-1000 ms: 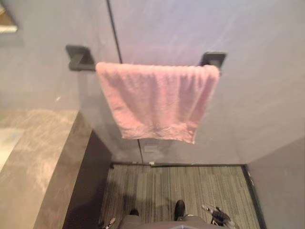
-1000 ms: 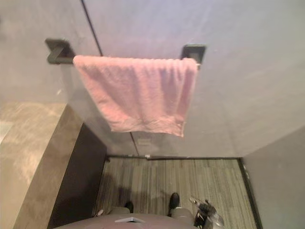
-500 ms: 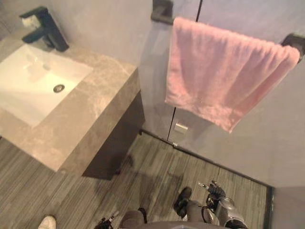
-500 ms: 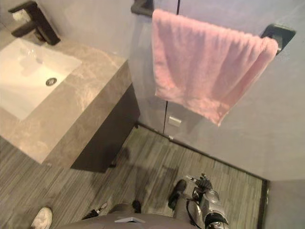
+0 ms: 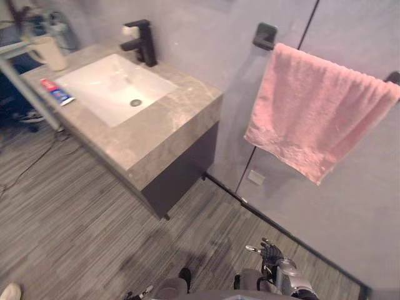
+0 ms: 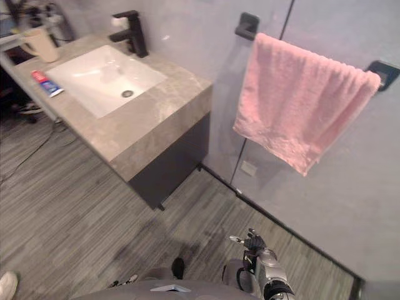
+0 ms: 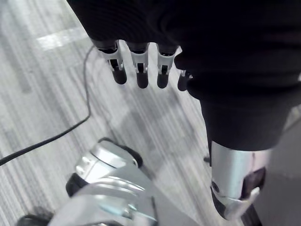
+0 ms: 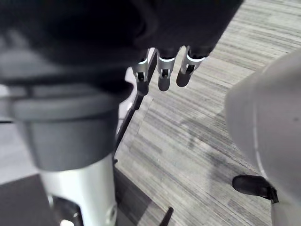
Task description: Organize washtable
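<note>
Both hands hang low at the robot's sides, fingers straight and holding nothing: left hand point(image 7: 139, 70), right hand point(image 6: 252, 242). The counter point(image 5: 164, 134) stands well apart from them, with 1 toothpaste tube point(image 5: 57, 91) lying beside the sink point(image 5: 112, 87) and a cup point(image 5: 49, 53) at the far corner. It would be best to step close and face the counter squarely before raising an arm toward the tube.

The left robot hand point(image 7: 140, 60) and right robot hand point(image 8: 165, 67) have silver, dark-tipped fingers point(image 7: 116, 63).
</note>
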You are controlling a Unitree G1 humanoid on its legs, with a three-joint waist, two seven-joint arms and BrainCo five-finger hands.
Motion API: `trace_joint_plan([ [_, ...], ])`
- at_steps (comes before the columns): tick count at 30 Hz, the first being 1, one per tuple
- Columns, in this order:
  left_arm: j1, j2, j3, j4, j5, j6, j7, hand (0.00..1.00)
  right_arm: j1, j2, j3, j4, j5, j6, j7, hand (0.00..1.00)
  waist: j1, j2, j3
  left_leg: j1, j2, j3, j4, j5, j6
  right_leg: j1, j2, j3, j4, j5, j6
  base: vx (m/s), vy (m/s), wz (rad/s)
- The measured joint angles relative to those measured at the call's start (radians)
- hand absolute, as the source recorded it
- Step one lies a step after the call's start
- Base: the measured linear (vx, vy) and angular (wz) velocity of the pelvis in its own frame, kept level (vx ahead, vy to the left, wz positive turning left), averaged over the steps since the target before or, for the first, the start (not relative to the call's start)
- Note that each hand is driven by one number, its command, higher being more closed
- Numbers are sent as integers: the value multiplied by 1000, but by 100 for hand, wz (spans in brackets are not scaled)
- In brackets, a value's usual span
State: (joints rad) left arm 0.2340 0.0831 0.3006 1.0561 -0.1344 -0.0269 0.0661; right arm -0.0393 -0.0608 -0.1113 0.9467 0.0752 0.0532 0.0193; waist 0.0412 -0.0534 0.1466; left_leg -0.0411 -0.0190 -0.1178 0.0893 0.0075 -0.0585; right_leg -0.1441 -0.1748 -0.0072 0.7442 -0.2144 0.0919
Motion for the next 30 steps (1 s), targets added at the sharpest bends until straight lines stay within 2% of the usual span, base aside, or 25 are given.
trace_joint_plan([
  [1, 13, -6, 24, 2, -18, 3, -3, 0, -11, -1, 4, 0, -19, -1, 3, 0, 16, -15, -14, -30, -5, -16, 6, 17, -18, 30, 5, 25, -41, -47, 19, -42, -266, 49],
  [2, 16, -10, 26, 3, -18, 6, -5, 0, -17, -4, 5, 0, -19, -2, 3, 0, 23, -10, -15, -46, -4, -29, 3, 31, -22, 34, 19, 30, -76, -62, 21, -295, -178, 58],
  [3, 25, -24, 29, 8, -22, 14, -7, 0, -26, -13, 5, 0, -20, -1, 2, 0, 30, 17, -31, -81, 19, -41, -18, 63, -23, 42, 51, 26, -177, -76, 8, -324, -132, 52],
  [4, 38, -40, 36, 5, -44, 15, -7, 0, -34, -24, 4, 0, -20, -2, -1, 0, 37, 38, -44, -120, 36, -40, -25, 77, -7, 47, 72, 19, -253, -91, -13, -358, -133, 39],
  [5, 47, -47, 38, 5, -59, 15, -7, 0, -49, -36, 7, 0, -17, -2, -2, 0, 50, 49, -49, -158, 48, -42, -27, 91, -15, 44, 89, 16, -303, -120, -39, -359, -115, 24],
  [6, 39, -60, 35, 19, -75, 20, -5, 0, -68, -51, 27, 5, -18, -2, -2, 0, 52, 86, -37, -188, 73, -68, -38, 115, -29, 30, 117, -7, -320, -110, -45, -426, -103, 44],
  [7, 40, -73, 21, 28, -94, 21, -5, 0, -71, -66, 42, 10, -18, -1, -3, 0, 52, 117, -25, -198, 94, -99, -64, 123, -17, 20, 140, -41, -323, -97, -62, -516, -87, 81],
  [8, 41, -84, 13, 43, -98, 23, -6, 0, -73, -77, 44, 24, -18, -1, -3, 0, 53, 143, -16, -198, 116, -112, -99, 90, -21, 24, 161, -82, -343, -79, -82, -444, -19, 81],
  [9, 44, -87, 14, 44, -103, 23, -6, 0, -77, -77, 44, 38, -19, 0, -2, 0, 55, 137, -11, -201, 127, -102, -114, 56, -28, 27, 160, -97, -365, -68, -105, -409, 10, 71],
  [10, 44, -88, 16, 44, -126, 25, -5, 0, -85, -77, 41, 45, -28, 1, -3, 0, 62, 128, -7, -208, 133, -38, -123, 29, -12, 27, 147, -130, -411, -30, -135, -318, 52, 66],
  [11, 46, -83, 17, 45, -133, 26, -5, 0, -88, -82, 36, 45, -29, 0, -5, 0, 58, 116, -9, -223, 107, 45, -86, 53, -9, 21, 116, -161, -453, 13, -137, -294, 44, 65],
  [12, 48, -82, 18, 44, -132, 26, -6, 0, -88, -84, 32, 45, -29, 1, -10, 0, 58, 110, -9, -226, 86, 74, -50, 57, -9, 17, 98, -169, -471, 30, -133, -217, 67, 61],
  [13, 48, -82, 29, 43, -129, 24, -7, 0, -88, -95, 28, 46, -40, 1, -17, 0, 58, 100, -8, -222, 42, 112, 46, 53, -5, 5, 63, -174, -495, 62, -121, -107, 68, 36],
  [14, 48, -85, 37, 43, -124, 24, -7, 0, -87, -101, 26, 46, -50, 1, -19, 0, 58, 99, -8, -213, 29, 124, 95, 47, 0, -2, 51, -174, -504, 78, -118, 102, 34, 29],
  [15, 51, -95, 52, 43, -120, 23, -5, 0, -79, -114, 23, 46, -60, 1, -19, 0, 56, 106, -11, -194, 40, 160, 223, -2, -3, -19, 41, -189, -506, 117, -108, 274, 8, 42],
  [16, 46, -88, 64, 47, -113, 25, -5, 0, -61, -113, 13, 45, -67, 0, -19, 0, 41, 108, -12, -184, 77, 201, 335, -103, -3, -27, 32, -225, -503, 128, -98, 302, 5, 62],
  [17, 41, -84, 66, 46, -111, 26, -7, 0, -47, -107, -4, 46, -68, 2, -19, 0, 34, 107, -11, -177, 97, 218, 365, -126, -4, -24, 24, -248, -500, 131, -94, 94, 127, 129],
  [18, 37, -88, 80, 34, -112, 25, -11, 0, -7, -111, -69, 47, -68, 4, -21, 0, 18, 121, -12, -151, 111, 249, 322, -139, -2, 4, 7, -317, -506, 142, -69, -50, 178, 119],
  [20, 41, -94, 79, 28, -111, 25, -10, 0, 10, -108, -99, 48, -69, 5, -23, 0, 15, 117, -22, -98, 86, 239, 179, -138, -4, 20, 13, -330, -537, 143, -48, -106, 194, 101],
  [21, 26, -68, 66, 26, -93, 26, -8, 0, 20, -96, -125, 55, -69, 4, -25, 0, 3, 97, -22, -57, 46, 200, 29, -103, 3, 25, -10, -339, -563, 146, -43, -144, 168, 136],
  [22, 14, -45, 47, 19, -79, 28, -8, 0, 27, -83, -166, 69, -68, 3, -32, 0, -15, 85, -33, -33, 27, 171, -67, -77, -13, 48, -16, -369, -608, 146, -43, -159, 159, 151],
  [24, -8, -38, 26, 16, -75, 30, -4, 0, 41, -74, -214, 87, -68, 6, -43, 0, -33, 85, -36, -6, 2, 120, -156, -26, -13, 75, -22, -388, -649, 150, -37, -120, 112, 134],
  [26, -6, -31, 7, 11, -74, 26, -3, 0, 42, -69, -221, 89, -80, 19, -52, 0, -29, 83, -39, 2, -15, 112, -191, -2, -7, 78, -28, -371, -646, 154, -29, -123, 100, 64],
  [28, 11, -34, 0, 14, -74, 27, 2, 0, 35, -57, -220, 91, -99, 21, -53, 0, -27, 85, -42, 7, -21, 113, -193, -2, -6, 81, -30, -356, -654, 156, -26, -66, 58, -4],
  [30, 15, -31, -3, 34, -74, 26, 4, 0, 29, -44, -219, 115, -99, 21, -53, 0, -26, 84, -43, 17, -24, 113, -193, -2, -6, 99, -24, -344, -681, 167, -8, -14, 39, -19],
])
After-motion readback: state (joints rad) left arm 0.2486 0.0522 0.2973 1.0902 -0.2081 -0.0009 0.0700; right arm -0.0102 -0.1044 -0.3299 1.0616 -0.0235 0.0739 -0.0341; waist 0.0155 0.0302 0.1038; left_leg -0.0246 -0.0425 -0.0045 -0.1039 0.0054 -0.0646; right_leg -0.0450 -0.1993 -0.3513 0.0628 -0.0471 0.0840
